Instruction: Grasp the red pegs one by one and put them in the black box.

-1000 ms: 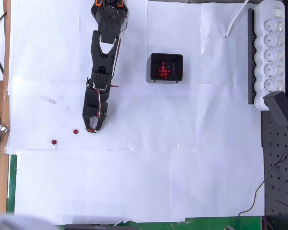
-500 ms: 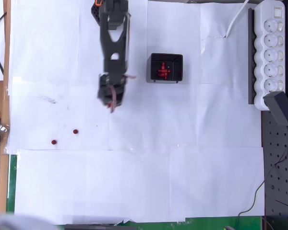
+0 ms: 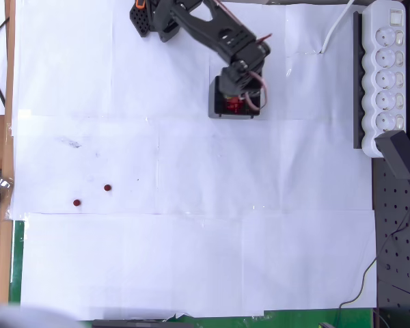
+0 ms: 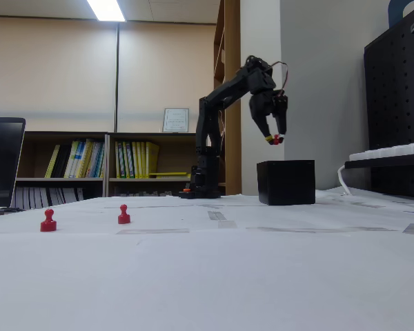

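My gripper [image 4: 274, 139] hangs above the black box [image 4: 286, 183], shut on a red peg [image 4: 277, 140] held at its fingertips. From overhead the gripper [image 3: 238, 101] covers most of the black box [image 3: 212, 109], and several red pegs [image 3: 231, 105] show inside it. Two more red pegs stand on the white paper far to the left, one [image 3: 107, 187] nearer the middle and one [image 3: 76, 203] further out. In the fixed view these same two [image 4: 124, 214] [image 4: 48, 221] stand upright.
A white power strip [image 3: 386, 75] and a black adapter [image 3: 400, 154] lie along the right edge. A laptop [image 4: 3, 162] stands at the left in the fixed view. The arm's base [image 3: 154, 14] sits at the top of the paper.
The arm lifted a peg from beside the two left pegs and swung up and right; it now hovers over the black box with the peg.
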